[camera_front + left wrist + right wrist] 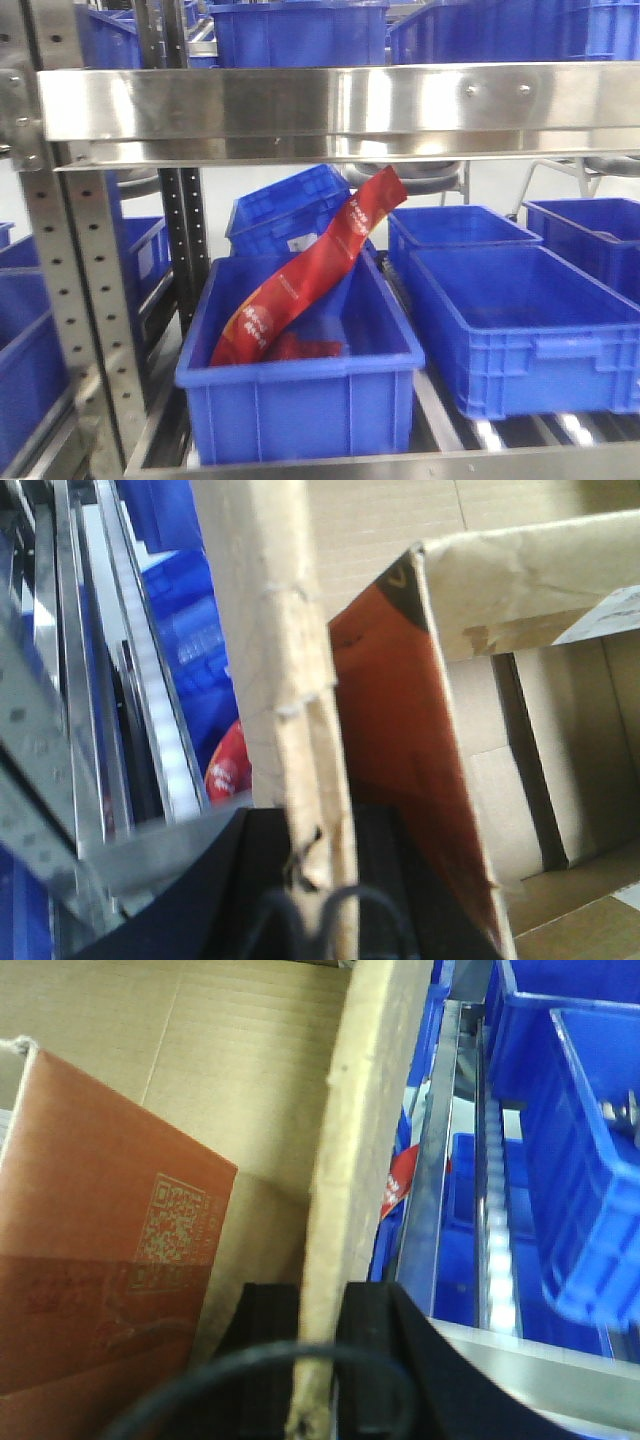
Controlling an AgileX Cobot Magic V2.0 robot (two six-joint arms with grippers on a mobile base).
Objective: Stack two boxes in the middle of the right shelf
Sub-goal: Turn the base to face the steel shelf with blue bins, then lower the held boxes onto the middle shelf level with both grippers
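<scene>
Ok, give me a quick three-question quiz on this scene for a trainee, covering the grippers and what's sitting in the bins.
1. True or false: the left gripper is open and holds nothing.
2. In the front view, what leans in the nearest blue bin? A) a red packet B) a steel can C) a folded towel
3. Fill in: the right gripper is shut on the wall of a ___ box.

Key
1. False: its fingers are shut on the wall of the cardboard box.
2. A
3. cardboard
</scene>
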